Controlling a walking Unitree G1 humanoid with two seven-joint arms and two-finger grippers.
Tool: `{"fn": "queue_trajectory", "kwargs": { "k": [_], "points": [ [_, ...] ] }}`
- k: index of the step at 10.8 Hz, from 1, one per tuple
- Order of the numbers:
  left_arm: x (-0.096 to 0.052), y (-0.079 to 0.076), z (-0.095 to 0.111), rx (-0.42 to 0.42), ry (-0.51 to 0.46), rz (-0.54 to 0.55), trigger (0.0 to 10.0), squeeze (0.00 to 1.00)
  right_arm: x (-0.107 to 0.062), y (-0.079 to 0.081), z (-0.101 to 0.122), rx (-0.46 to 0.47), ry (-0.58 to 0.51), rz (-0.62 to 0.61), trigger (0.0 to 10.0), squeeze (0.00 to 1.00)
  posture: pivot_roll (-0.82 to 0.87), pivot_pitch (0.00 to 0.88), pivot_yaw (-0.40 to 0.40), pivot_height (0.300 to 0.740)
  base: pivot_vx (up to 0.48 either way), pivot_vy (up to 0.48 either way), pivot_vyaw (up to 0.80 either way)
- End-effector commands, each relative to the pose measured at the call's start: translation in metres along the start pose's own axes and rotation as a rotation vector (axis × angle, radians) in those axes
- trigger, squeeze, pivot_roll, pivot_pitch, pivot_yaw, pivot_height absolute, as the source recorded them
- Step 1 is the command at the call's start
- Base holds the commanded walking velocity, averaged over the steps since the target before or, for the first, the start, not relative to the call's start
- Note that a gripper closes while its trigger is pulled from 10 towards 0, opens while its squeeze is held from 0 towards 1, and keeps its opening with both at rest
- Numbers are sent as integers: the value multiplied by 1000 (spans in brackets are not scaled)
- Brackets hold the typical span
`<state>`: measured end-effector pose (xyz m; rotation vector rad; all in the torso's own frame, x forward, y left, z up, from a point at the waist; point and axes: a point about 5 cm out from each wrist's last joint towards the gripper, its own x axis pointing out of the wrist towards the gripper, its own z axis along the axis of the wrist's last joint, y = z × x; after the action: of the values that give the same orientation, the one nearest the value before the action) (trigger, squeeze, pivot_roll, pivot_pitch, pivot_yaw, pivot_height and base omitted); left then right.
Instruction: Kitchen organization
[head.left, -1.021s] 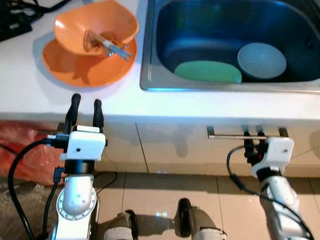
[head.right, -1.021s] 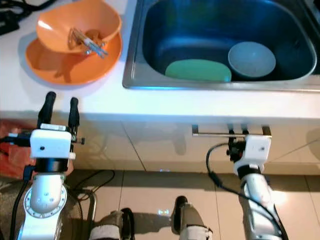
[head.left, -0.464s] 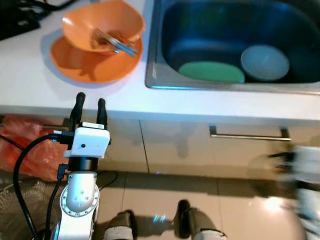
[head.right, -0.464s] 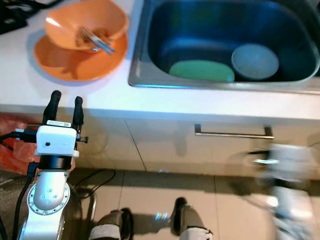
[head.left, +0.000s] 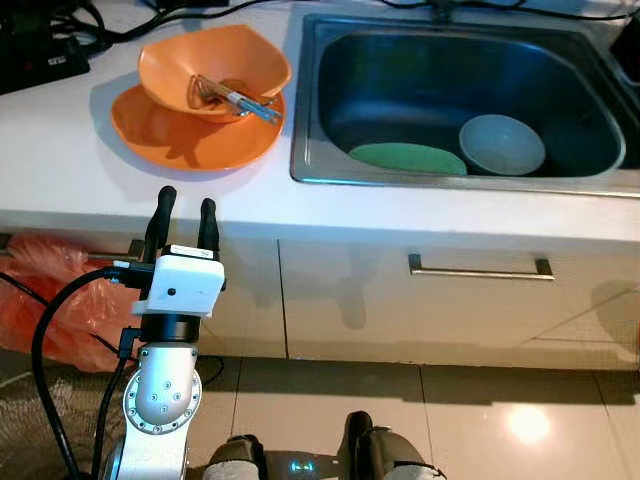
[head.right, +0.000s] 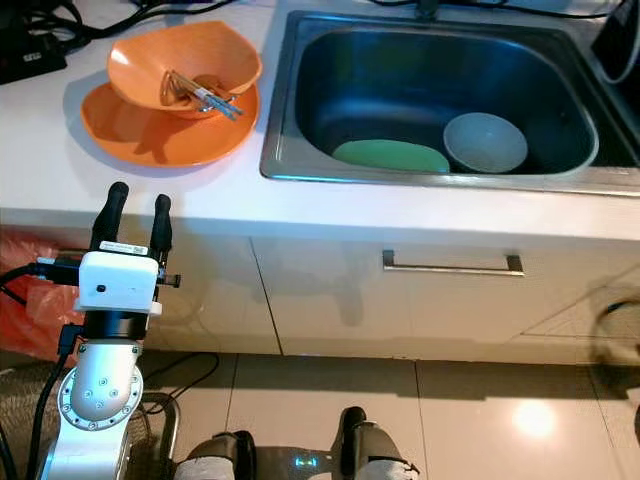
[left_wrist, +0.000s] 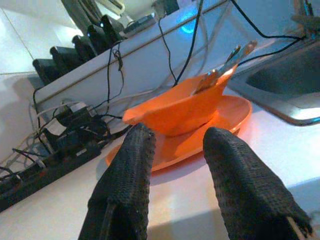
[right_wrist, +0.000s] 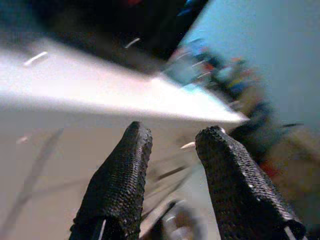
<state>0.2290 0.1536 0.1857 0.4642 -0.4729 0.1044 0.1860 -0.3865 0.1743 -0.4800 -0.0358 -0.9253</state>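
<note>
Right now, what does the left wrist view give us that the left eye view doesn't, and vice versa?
Left wrist view alone: a low side-on look between the left gripper's open fingers, with the utensils sticking up out of the orange bowl, and a wall ledge with dark devices behind.

Left eye view alone: inside the sink, a green plate and a pale bowl; the drawer handle below; an orange bag hanging at the cabinet front.

Both: orange bowl on the orange plate, the cables, the sink's edge.
</note>
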Motion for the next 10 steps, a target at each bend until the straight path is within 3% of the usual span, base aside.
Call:
{"fn": "queue_trajectory", "kwargs": {
  "k": [1,2,4,5,6,7,8,10],
  "points": [
    [-1,-2,-2,10,12,-18,10000,0,11,-25,22,-26,-64,-161,10000,0,105,197,-31,740,0,0,0],
    [-1,-2,-2,10,13,-16,10000,0,18,-34,45,-20,-140,-244,10000,0,105,198,-32,740,0,0,0],
    [0,-4,-2,11,9,-21,10000,0,23,-19,69,113,-218,-203,10000,0,100,192,-33,740,0,0,0],
    [11,-4,-3,37,-16,-34,10000,0,18,44,108,341,-293,100,10000,0,120,182,-40,740,0,0,0],
    [15,-3,-2,45,-22,-32,10000,0,14,60,116,408,-298,188,10000,0,130,181,-42,740,0,0,0],
    [21,1,-3,58,-27,-28,10000,0,5,86,126,478,-294,324,10000,0,141,175,-43,740,0,0,0],
    [26,3,-3,75,-33,-38,10000,0,-6,109,132,514,-288,466,10000,0,153,173,-47,740,0,0,0],
    [34,4,-4,107,-54,-76,10000,0,-26,143,132,560,-247,622,10000,0,162,170,-42,740,0,0,0]
  ]
}}
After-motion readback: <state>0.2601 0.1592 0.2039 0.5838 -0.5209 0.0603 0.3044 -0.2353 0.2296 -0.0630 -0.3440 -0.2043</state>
